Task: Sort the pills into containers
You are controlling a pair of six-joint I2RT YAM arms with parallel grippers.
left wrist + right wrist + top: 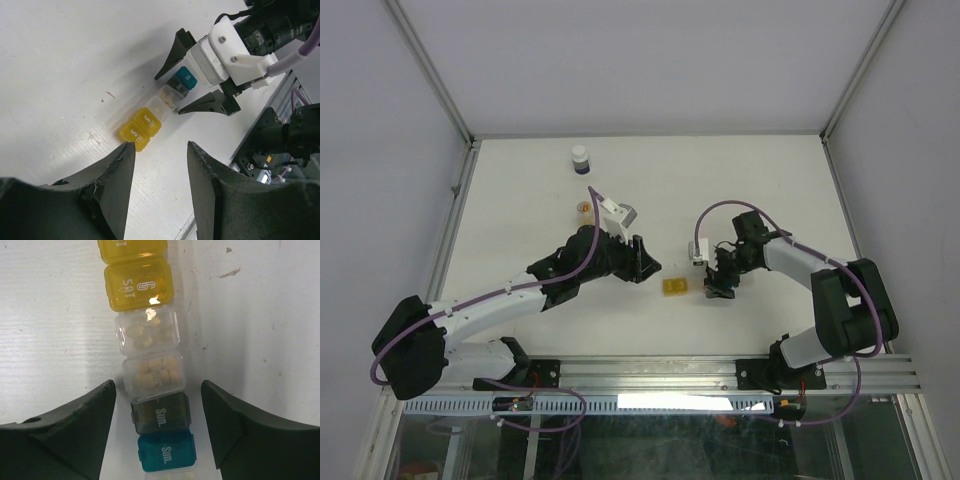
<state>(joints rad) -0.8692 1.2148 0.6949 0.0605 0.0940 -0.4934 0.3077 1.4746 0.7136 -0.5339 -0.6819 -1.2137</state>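
Straddling the containers (150, 335) at centre frame, right gripper (157, 385) is spread, probably to steady them; left gripper (160, 146), lower frame, spread, empty.

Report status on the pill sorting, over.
Left gripper open, empty. Right gripper open, astride the containers, teal end. Two clear boxes hold pills. Nothing in the way.
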